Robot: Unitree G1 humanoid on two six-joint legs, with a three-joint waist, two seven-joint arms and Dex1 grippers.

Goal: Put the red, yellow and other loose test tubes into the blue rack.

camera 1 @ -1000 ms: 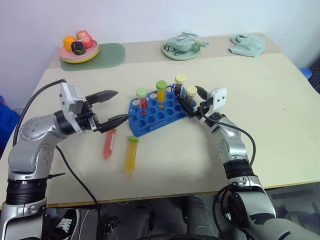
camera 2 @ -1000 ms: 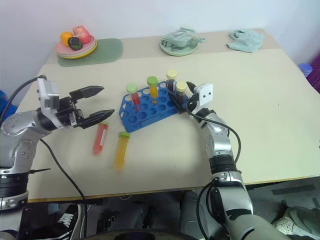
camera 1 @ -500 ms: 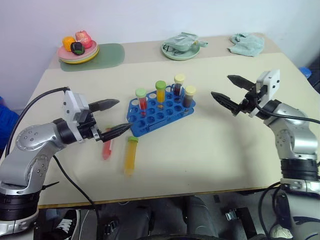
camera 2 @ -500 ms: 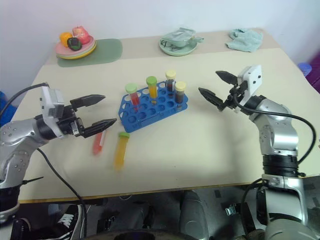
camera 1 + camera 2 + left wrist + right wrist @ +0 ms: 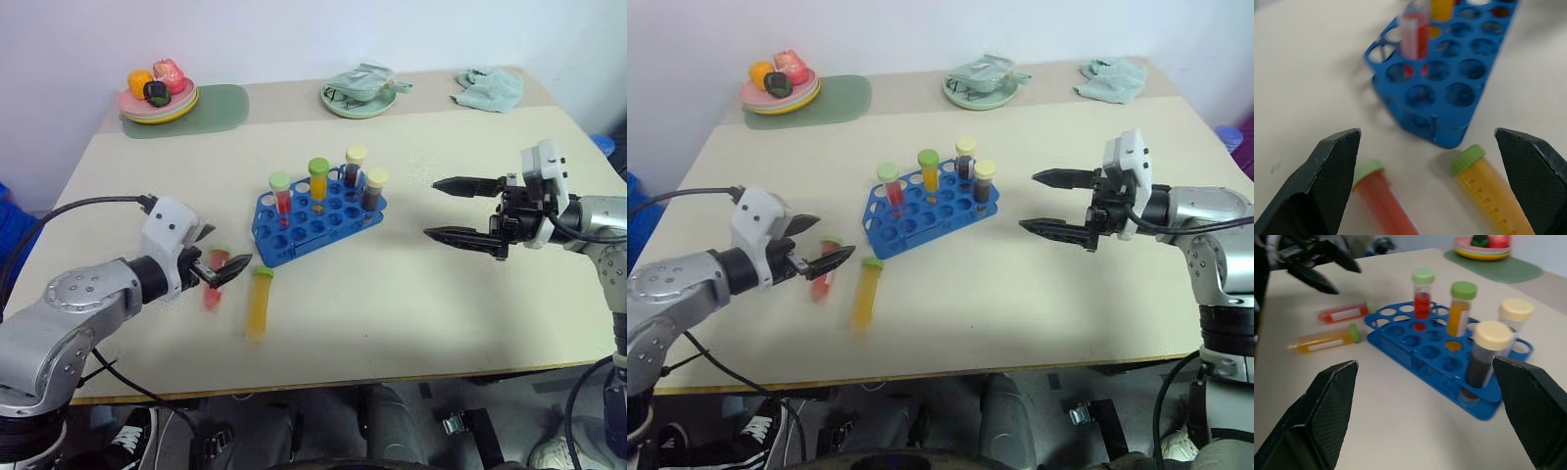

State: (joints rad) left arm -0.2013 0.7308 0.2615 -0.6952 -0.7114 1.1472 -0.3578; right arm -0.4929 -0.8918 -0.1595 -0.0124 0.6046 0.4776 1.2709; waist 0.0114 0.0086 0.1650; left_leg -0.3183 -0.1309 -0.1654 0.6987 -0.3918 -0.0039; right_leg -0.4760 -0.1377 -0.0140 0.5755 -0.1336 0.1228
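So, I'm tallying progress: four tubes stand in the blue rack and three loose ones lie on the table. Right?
Not quite. Four tubes stand in the blue rack, but two lie loose on the table, not three: the red tube and the yellow tube, as the right wrist view shows.

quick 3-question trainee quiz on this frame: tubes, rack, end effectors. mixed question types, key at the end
1. How many tubes stand upright in the blue rack?
2. True or false: the left end effector is shut on the red tube.
3. Which tube lies nearer the right end effector: A, the red tube, or B, the yellow tube?

Key
1. Four: two with green caps, two with cream caps.
2. False. Its fingers stand open near the tube's capped end; the tube lies on the table.
3. B. The yellow tube lies beside the red one, on the side toward the right end effector.
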